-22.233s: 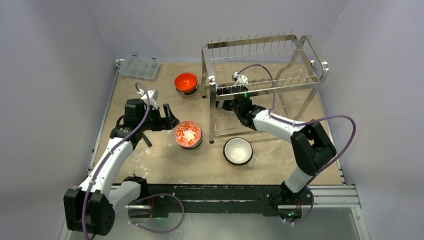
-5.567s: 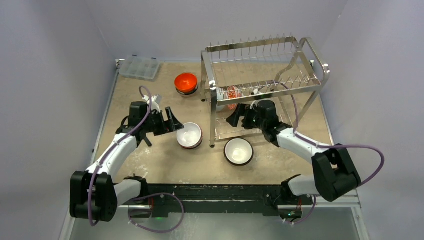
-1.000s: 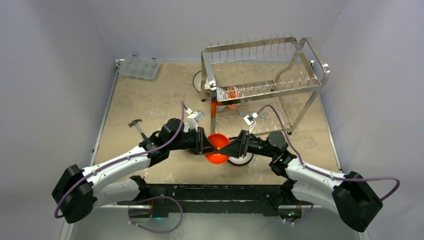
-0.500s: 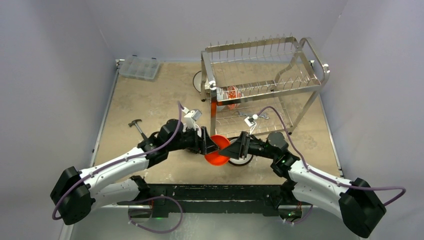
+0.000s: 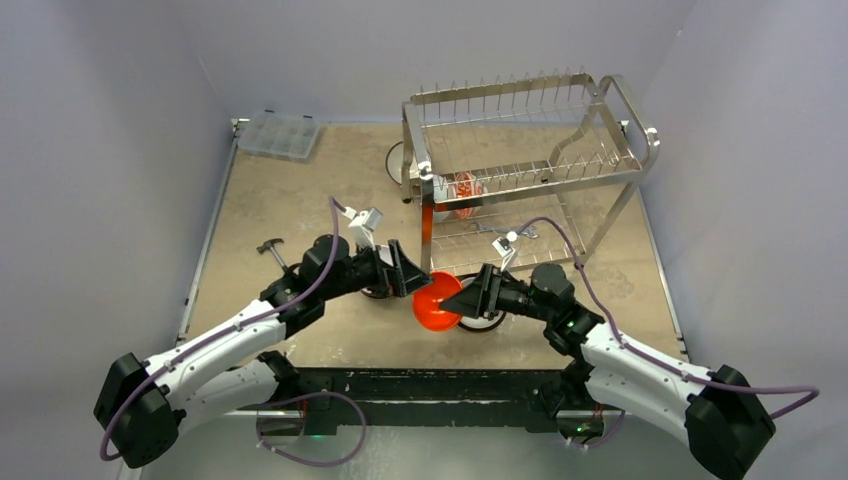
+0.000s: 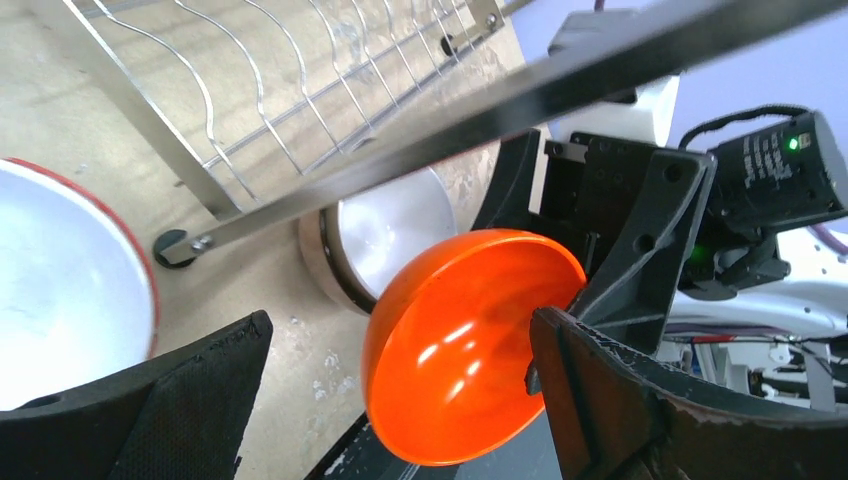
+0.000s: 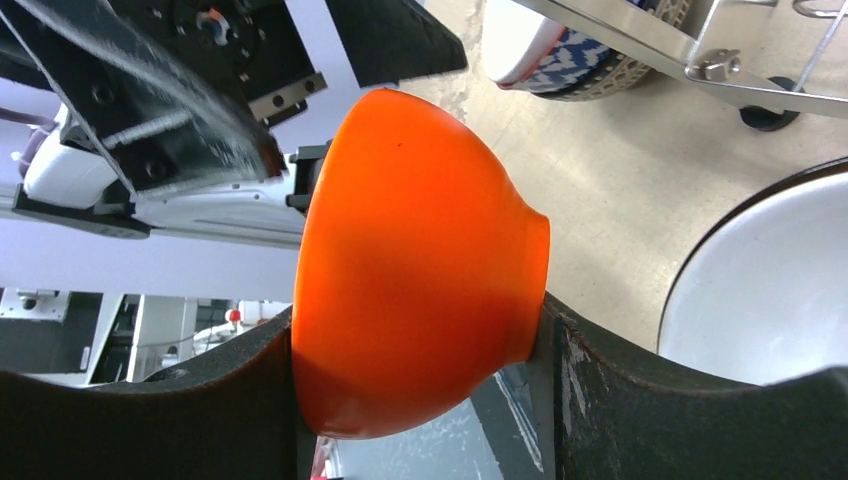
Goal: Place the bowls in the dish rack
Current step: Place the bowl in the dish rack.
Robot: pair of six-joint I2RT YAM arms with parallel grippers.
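Observation:
A plain orange-red bowl (image 5: 433, 308) (image 6: 470, 350) (image 7: 420, 260) hangs on its side above the table's near middle, with my right gripper (image 5: 462, 298) (image 7: 415, 330) shut on it across rim and foot. My left gripper (image 5: 412, 275) (image 6: 390, 340) stands open just left of it, its fingers apart from the bowl. The dish rack (image 5: 530, 178) stands at the back right, with a red-and-white patterned bowl (image 5: 463, 190) on its lower tier. A white-inside dark-outside bowl (image 5: 485, 322) (image 7: 770, 290) sits under my right gripper. Another white-inside bowl (image 6: 60, 280) lies below my left wrist.
A clear compartment box (image 5: 280, 133) lies at the back left corner. A small hammer-shaped tool (image 5: 272, 250) rests on the table left of my left arm. A dark bowl rim (image 5: 393, 160) shows behind the rack's left leg. A rack leg (image 6: 175, 245) stands near both grippers.
My left gripper has opened off the orange-red bowl and drawn back to the left. The right gripper keeps hold of the bowl, which has stayed in about the same spot.

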